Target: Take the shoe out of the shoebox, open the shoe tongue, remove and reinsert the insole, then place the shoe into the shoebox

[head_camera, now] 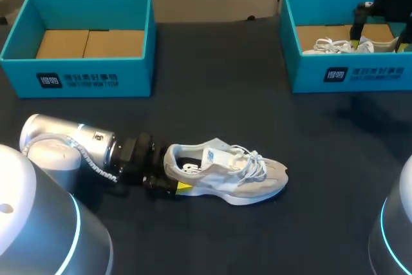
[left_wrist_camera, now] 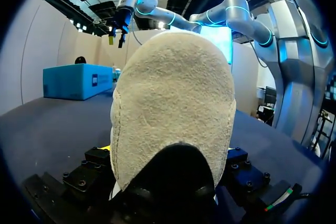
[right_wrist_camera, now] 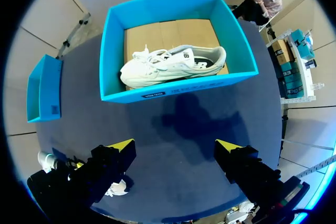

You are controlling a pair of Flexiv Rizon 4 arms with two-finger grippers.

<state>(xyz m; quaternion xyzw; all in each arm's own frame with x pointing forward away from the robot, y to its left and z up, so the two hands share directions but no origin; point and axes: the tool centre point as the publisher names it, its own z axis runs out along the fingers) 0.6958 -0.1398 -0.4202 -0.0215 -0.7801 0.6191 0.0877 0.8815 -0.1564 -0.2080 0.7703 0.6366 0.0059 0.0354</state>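
A grey-and-white shoe [head_camera: 225, 172] lies on its sole on the dark table, toe pointing right. My left gripper [head_camera: 168, 183] sits low at its heel. In the left wrist view the suede heel [left_wrist_camera: 173, 114] fills the gap between the fingers [left_wrist_camera: 94, 163], which press on it from both sides. My right gripper [head_camera: 381, 33] hangs open in front of the right shoebox [head_camera: 302, 62]. From the right wrist, its yellow-tipped gripper [right_wrist_camera: 175, 148] stands wide apart and holds nothing, above the table in front of that box [right_wrist_camera: 173, 95]. A second white shoe [right_wrist_camera: 173, 66] lies inside the box.
An empty blue shoebox [head_camera: 77, 78] with a cardboard floor stands at the back left, also seen in the right wrist view as the small box at the left edge. Bare dark tabletop [head_camera: 219, 94] stretches between the two boxes.
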